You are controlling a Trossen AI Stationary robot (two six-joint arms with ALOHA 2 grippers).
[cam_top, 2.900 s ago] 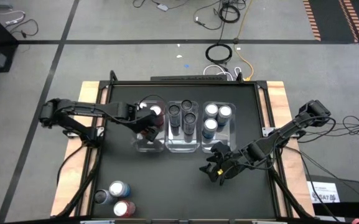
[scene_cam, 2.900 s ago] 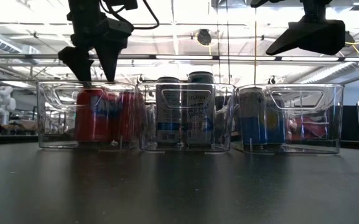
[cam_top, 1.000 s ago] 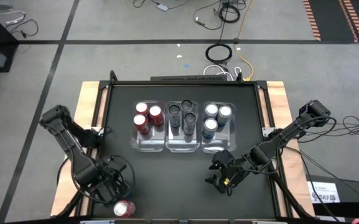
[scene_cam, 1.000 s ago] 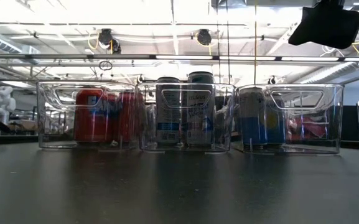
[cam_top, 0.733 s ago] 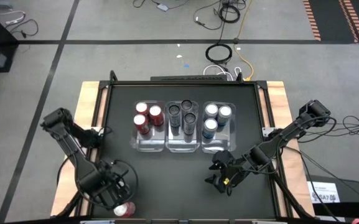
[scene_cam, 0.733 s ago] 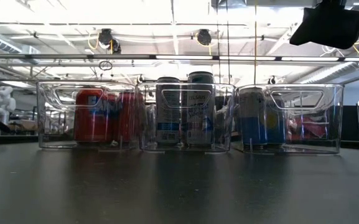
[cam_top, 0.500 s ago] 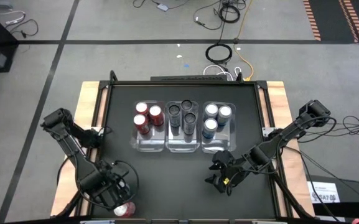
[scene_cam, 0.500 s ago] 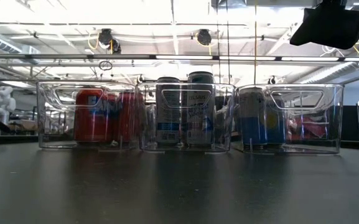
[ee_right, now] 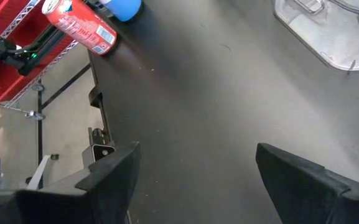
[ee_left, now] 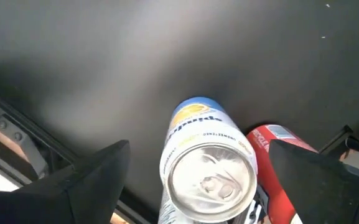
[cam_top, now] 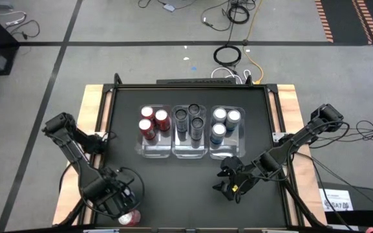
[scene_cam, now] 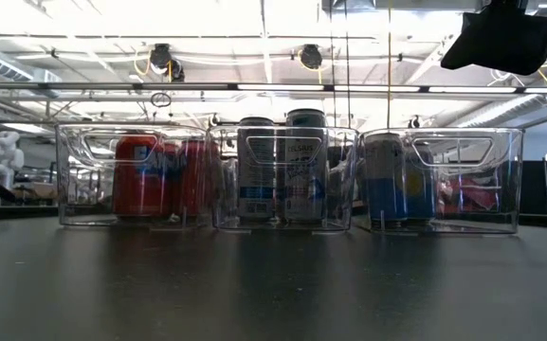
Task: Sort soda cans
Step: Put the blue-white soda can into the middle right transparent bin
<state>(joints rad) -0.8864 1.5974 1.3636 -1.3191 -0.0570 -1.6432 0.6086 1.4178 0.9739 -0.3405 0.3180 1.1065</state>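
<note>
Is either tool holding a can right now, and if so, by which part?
Nothing is held. The left tool hangs open above the upright blue-and-silver metal soda can, fingers either side, not touching. The right tool is open over bare table.

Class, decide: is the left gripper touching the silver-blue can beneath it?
Apart. The left wrist view shows the silver-blue can standing between the left gripper's open fingers, with dark table visible on both sides of it.

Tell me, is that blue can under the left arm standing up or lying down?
Standing. The left wrist view looks straight down on the blue can's round silver top, a red can beside it.
</note>
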